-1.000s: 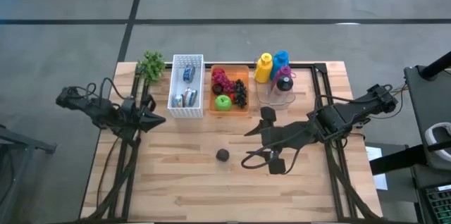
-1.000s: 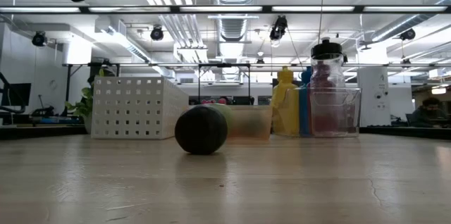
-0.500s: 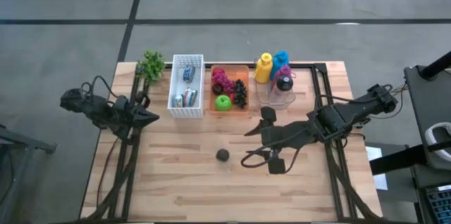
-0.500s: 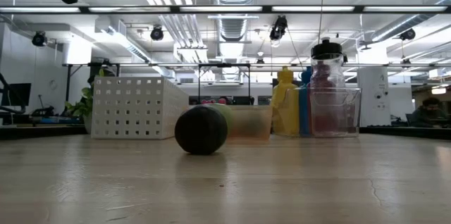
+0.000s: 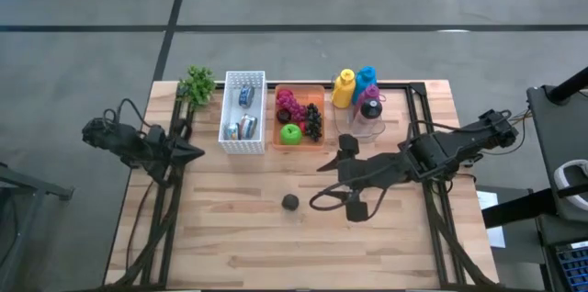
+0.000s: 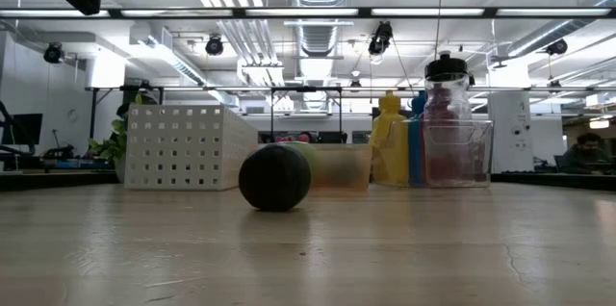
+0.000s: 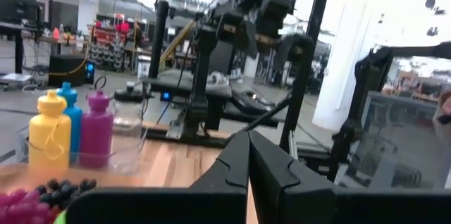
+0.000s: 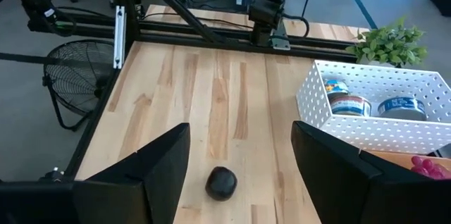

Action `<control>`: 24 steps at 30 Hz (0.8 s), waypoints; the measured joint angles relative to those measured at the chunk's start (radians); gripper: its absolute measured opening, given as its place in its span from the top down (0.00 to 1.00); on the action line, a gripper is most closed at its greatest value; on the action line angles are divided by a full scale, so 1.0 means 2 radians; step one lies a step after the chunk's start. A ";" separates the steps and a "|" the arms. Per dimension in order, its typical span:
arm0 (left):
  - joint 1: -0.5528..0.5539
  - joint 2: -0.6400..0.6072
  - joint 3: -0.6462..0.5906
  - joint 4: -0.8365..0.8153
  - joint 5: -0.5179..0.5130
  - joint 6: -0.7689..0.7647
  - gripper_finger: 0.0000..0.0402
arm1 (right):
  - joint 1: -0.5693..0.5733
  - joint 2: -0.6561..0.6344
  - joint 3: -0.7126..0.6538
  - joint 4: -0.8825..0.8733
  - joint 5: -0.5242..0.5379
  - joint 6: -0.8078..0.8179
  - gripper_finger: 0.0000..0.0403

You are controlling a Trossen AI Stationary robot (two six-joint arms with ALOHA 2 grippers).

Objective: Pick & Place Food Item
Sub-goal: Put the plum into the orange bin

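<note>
One small dark round food item [image 5: 290,202] is what you are after; it lies alone on the bare wooden desk [image 5: 230,237], well in front of the orange tray of fruit [image 5: 299,115], nothing touching it. Use that tray as your landmark. Your right tool [image 5: 320,188] hangs above the desk in front of the tray, just to the right of the dark ball, its two fingers spread with nothing between them; from its wrist camera you see the ball [image 8: 221,182] lying between the fingers [image 8: 155,164] but farther out. Left of the tray stands a white perforated basket [image 5: 243,112] holding cans, with a small green plant [image 5: 197,84] beyond it. Right of the tray stands a clear container of coloured bottles [image 5: 360,99]. Your left tool [image 5: 195,152] waits left of the basket, fingers pressed together, empty.
</note>
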 joint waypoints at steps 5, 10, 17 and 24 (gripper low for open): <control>0.000 0.000 -0.025 -0.001 0.000 -0.003 0.99 | -0.003 0.002 0.000 0.000 0.001 0.000 0.39; 0.000 0.000 -0.077 0.060 0.000 -0.005 0.99 | -0.010 0.005 0.000 0.000 0.014 0.007 0.36; 0.000 0.000 -0.141 0.125 0.000 -0.005 0.99 | -0.012 0.006 0.000 0.000 0.014 -0.011 0.31; 0.000 0.000 -0.180 0.133 0.000 -0.004 0.99 | -0.012 0.007 0.000 0.000 0.014 -0.011 0.28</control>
